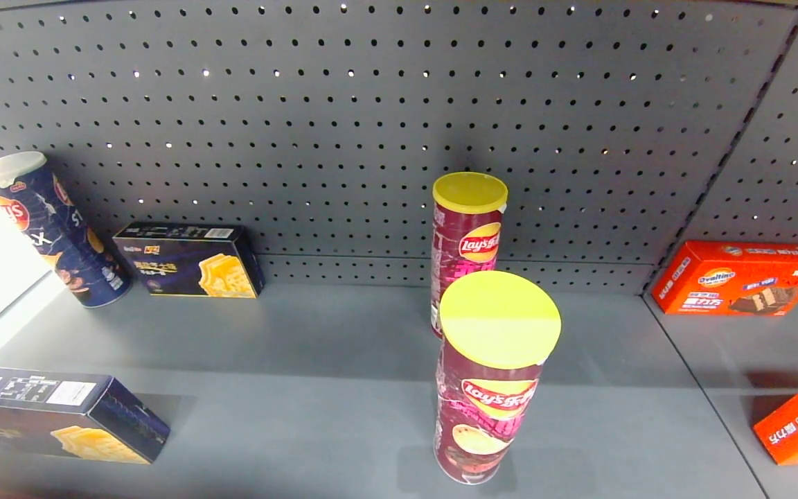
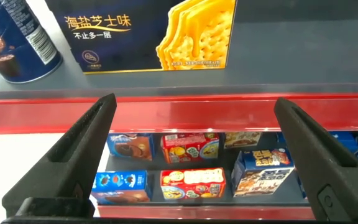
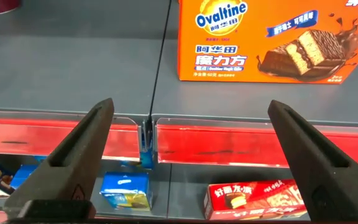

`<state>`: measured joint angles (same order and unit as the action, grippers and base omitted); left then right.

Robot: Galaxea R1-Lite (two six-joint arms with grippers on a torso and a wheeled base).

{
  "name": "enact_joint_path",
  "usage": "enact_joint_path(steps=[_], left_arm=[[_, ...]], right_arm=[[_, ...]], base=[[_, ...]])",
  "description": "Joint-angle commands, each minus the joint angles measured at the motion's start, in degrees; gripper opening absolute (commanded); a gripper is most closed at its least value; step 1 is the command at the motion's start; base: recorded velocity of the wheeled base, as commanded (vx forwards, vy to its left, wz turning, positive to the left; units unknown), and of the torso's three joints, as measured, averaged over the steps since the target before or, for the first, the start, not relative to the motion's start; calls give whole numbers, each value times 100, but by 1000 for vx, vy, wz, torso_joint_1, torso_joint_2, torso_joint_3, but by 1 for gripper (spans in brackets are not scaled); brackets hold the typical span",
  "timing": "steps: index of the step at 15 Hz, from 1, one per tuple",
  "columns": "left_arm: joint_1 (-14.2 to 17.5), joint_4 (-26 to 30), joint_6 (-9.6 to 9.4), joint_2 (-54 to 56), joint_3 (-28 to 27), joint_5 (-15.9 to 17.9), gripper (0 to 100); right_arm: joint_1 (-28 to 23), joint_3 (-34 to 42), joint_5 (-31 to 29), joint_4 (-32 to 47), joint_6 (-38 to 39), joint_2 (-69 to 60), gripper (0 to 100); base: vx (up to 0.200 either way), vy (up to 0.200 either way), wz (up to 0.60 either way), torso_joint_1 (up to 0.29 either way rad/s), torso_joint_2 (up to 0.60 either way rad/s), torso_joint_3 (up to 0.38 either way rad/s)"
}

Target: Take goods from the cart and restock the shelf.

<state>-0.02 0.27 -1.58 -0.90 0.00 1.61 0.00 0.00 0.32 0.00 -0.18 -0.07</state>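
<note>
The left gripper (image 2: 194, 102) has its two fingers wide apart and holds nothing. It is in front of the red shelf edge (image 2: 185, 115), and the dark blue cracker box (image 2: 148, 34) lies on the shelf behind this edge. The right gripper (image 3: 190, 104) is also wide apart and touches nothing; the orange box (image 3: 266, 40) lies beyond it. In the middle of the shelf (image 1: 302, 360) the near chip can (image 1: 489, 388) stands upright, and the far chip can (image 1: 467, 242) stands behind it.
</note>
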Motion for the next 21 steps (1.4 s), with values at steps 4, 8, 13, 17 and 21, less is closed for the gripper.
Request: enact_joint_path(steps=[4, 8, 13, 17, 21], left_arm=[[2, 0, 18, 2, -9, 15, 100], [2, 0, 0, 2, 0, 32, 100], [2, 0, -9, 2, 0, 24, 100], [2, 0, 18, 2, -9, 24, 100], [2, 0, 9, 2, -9, 24, 100]], right_arm=[[0, 0, 3, 0, -8, 7, 100], [0, 0, 3, 0, -8, 7, 100], [0, 0, 3, 0, -8, 7, 100], [0, 0, 3, 0, -8, 7, 100], [0, 0, 3, 0, -8, 7, 100]], base=[[0, 0, 0, 0, 0, 0], [0, 0, 0, 0, 0, 0], [0, -40, 0, 0, 0, 0], [0, 0, 0, 0, 0, 0], [0, 0, 0, 0, 0, 0]])
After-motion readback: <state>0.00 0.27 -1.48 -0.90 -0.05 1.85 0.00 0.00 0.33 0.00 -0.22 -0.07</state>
